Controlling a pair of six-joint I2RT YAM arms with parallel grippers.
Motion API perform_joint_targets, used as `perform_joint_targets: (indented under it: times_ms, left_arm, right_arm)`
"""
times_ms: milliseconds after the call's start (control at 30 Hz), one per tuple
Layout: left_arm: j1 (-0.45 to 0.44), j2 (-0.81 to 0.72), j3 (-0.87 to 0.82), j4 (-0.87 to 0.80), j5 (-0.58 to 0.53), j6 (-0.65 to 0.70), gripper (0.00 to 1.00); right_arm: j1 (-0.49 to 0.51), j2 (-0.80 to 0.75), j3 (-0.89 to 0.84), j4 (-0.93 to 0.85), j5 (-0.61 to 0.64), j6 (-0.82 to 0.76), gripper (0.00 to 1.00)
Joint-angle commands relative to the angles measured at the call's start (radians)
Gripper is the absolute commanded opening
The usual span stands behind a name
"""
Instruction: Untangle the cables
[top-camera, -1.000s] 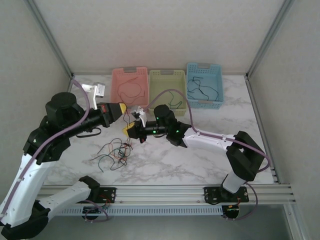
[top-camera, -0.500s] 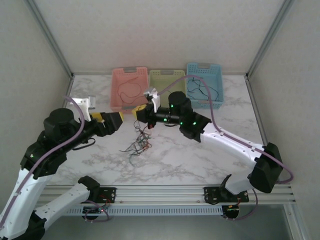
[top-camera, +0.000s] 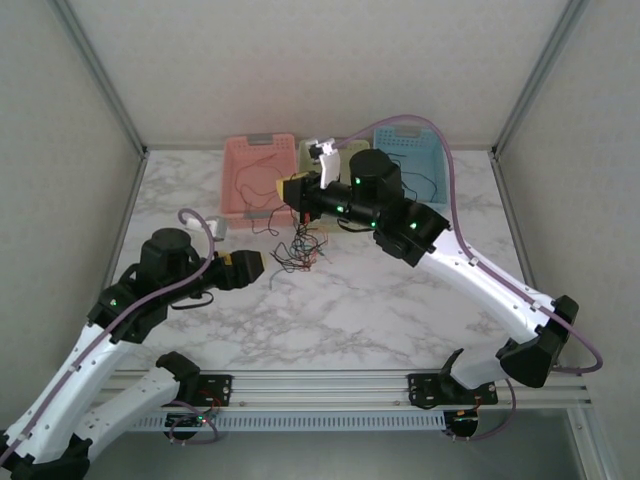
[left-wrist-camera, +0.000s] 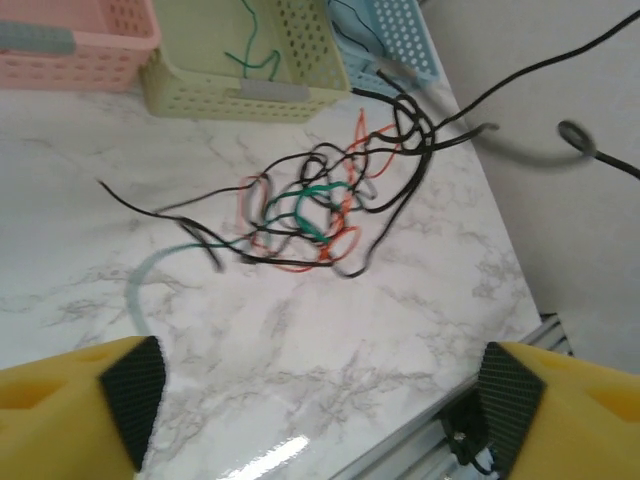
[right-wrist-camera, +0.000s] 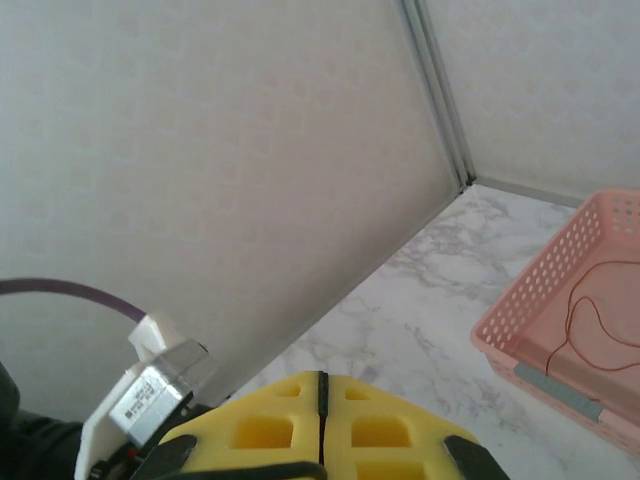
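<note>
The marble table (top-camera: 400, 310) carries everything. My right arm (top-camera: 470, 270) stretches from the near edge across the table and ends just in front of the pink basket (top-camera: 235, 170), at its right corner. My left arm (top-camera: 130, 310) sits lower and closer to me, and its tip is well apart from the pink basket.

The pink basket stands at the far wall. A green basket (left-wrist-camera: 300, 60) is just beside it on the right, and a blue basket (top-camera: 432, 150) lies farther right again.

The cables (top-camera: 300, 250) are a loose clump of black, red and green strands. They hang below my right jaws, in front of the pink basket's right corner. In the left wrist view the clump (left-wrist-camera: 320, 200) spreads in loops, with black strands rising up and to the right. I cannot tell whether its lowest loops touch the table.

My right jaws are pressed together. Their yellow fingers (right-wrist-camera: 380, 430) meet along a thin seam, and in the top view the clump's strands run up to them, so they grip the cables. My left jaws are spread wide with nothing in them. Their fingers (left-wrist-camera: 80, 400) sit at either lower corner of the wrist view, facing the clump.

A single red wire (right-wrist-camera: 580, 310) lies inside the pink basket, and a green wire (left-wrist-camera: 255, 55) lies in the green basket.
</note>
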Motion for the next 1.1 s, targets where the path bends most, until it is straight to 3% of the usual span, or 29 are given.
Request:
perform_joint_targets:
  times_ms: [0, 400, 600, 800, 1067]
  left_arm:
    - [-0.007, 0.027, -0.006, 0.073, 0.091, 0.015, 0.73]
    - [-0.023, 0.066, -0.060, 0.104, 0.041, 0.039, 0.70]
    - [-0.026, 0.137, 0.010, 0.043, 0.018, 0.117, 0.66]
    - [-0.069, 0.182, 0.078, 0.009, -0.023, 0.222, 0.66]
    - [-0.126, 0.188, 0.052, 0.058, -0.053, 0.211, 0.70]
  right_arm:
    - [-0.004, 0.022, 0.058, -0.030, 0.058, 0.091, 0.00]
    - [-0.003, 0.077, 0.155, -0.059, 0.005, 0.171, 0.00]
    - [-0.003, 0.074, 0.187, -0.097, -0.020, 0.157, 0.00]
    - [-0.003, 0.068, 0.224, -0.144, -0.047, 0.135, 0.00]
    - [-0.003, 0.070, 0.242, -0.142, -0.043, 0.152, 0.00]
